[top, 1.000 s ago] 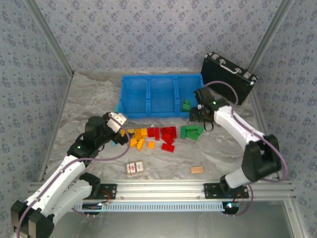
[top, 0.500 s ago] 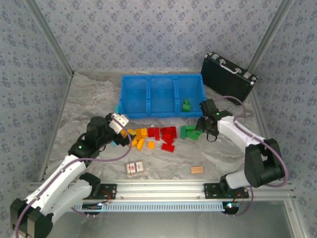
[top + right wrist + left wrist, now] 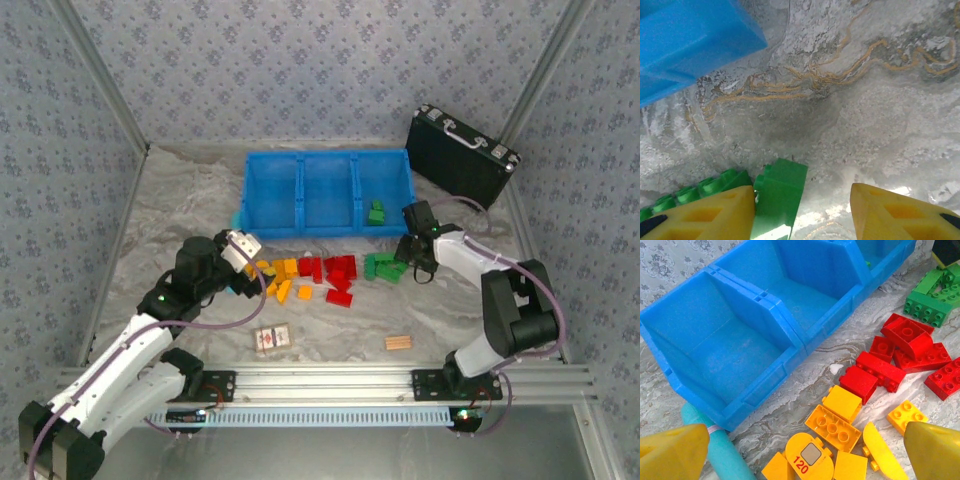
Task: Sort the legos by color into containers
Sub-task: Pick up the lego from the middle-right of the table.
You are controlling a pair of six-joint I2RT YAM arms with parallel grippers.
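lying near the legos [image 3: 335, 270]: teal cylinder [image 3: 722, 452], wooden block [image 3: 398, 343]

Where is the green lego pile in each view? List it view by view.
Top external: green lego pile right of centre, just below the blue tray.
Left wrist: upper right corner.
Right wrist: bottom left edge.
Shared landmark: the blue tray.

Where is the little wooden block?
From above, the wooden block lies on the table near the front right, in front of the green bricks and right of the small box.
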